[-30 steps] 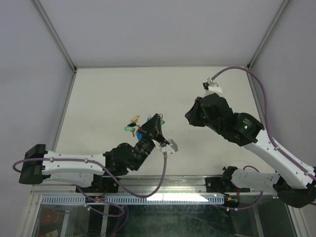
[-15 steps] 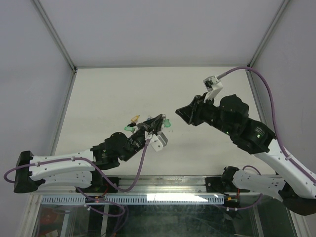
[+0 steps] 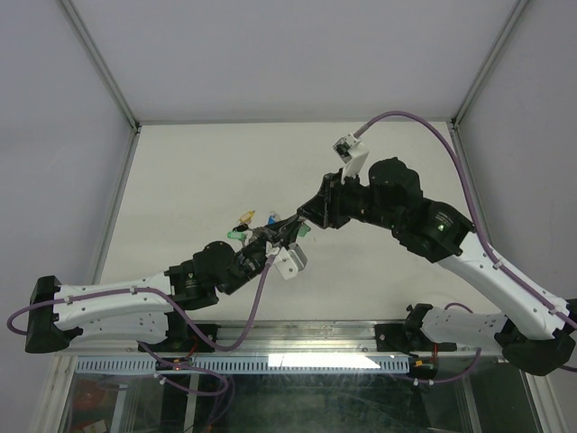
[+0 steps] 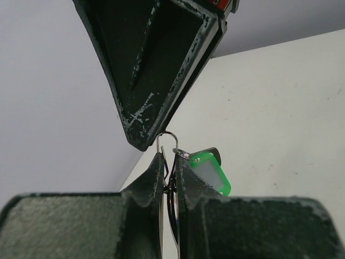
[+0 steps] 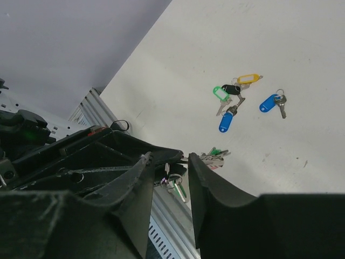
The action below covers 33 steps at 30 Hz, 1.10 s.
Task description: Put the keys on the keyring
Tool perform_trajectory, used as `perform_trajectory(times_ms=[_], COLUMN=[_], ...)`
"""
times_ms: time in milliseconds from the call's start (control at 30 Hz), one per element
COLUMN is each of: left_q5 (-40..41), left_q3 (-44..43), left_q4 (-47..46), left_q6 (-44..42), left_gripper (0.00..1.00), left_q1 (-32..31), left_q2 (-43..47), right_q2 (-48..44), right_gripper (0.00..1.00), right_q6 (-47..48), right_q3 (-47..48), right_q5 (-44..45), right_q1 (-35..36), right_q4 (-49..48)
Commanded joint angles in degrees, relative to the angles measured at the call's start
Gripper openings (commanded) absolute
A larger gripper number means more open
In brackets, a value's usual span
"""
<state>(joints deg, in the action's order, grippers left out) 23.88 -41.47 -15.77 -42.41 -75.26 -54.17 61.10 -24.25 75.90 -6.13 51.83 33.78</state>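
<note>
The thin silver wire keyring is clamped between the closed fingers of the left gripper, and a green-tagged silver key is hung from it. The right gripper is held just beside it, jaws apart. Further colour-tagged keys are scattered on the white table.

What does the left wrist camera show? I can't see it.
The left tool pinches the keyring, and a green-tagged key hangs beside it. A dark finger of the right tool points down just above, over the table.
</note>
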Motion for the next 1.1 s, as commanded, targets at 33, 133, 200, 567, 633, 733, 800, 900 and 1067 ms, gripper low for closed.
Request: perform_trajectory(times_ms=[33,133,200,567,633,733,800,900,1067], left_q5=[-0.6,-0.2,-0.3,-0.1,0.2,0.5,0.6,0.9,0.6], left_q3=[-2.5,-2.6,-2.6,-2.7,-2.8,-2.8,-2.8,-2.9,-3.0], left_q4=[-3.0,-3.0,-3.0,-2.8,-2.8,-2.8,-2.8,-2.9,-3.0], left_q6=[1.2,1.2,1.2,1.2,1.2,1.1,1.1,1.1,1.5], left_gripper=[0.0,0.0,0.0,0.0,0.0,0.0,0.0,0.0,0.01], left_q1=[0.7,0.9,0.9,1.1,1.1,1.1,1.0,1.1,1.3], left_q2=[1.6,1.6,1.7,1.8,1.8,1.9,1.8,1.7,1.9], right_q2=[-0.4,-0.8,-1.0,1.1,1.3,1.3,1.2,1.2,0.8], right_gripper=[0.32,0.31,0.31,0.16,0.15,0.16,0.15,0.0,0.0], right_q6=[1.0,0.9,0.7,0.0,-0.1,-0.1,-0.1,-0.1,-0.2], right_q3=[2.9,2.6,2.3,2.3,2.3,2.3,2.2,2.3,3.5], right_q5=[-2.9,-2.5,-2.4,-5.0,-5.3,-5.4,-5.4,-5.5,-3.1], right_q1=[-0.1,-0.2,-0.2,-0.2,-0.2,-0.2,-0.2,-0.2,-0.2], right_q4=[-0.7,0.1,0.1,-1.4,-1.3,-1.3,-1.3,-1.3,-1.0])
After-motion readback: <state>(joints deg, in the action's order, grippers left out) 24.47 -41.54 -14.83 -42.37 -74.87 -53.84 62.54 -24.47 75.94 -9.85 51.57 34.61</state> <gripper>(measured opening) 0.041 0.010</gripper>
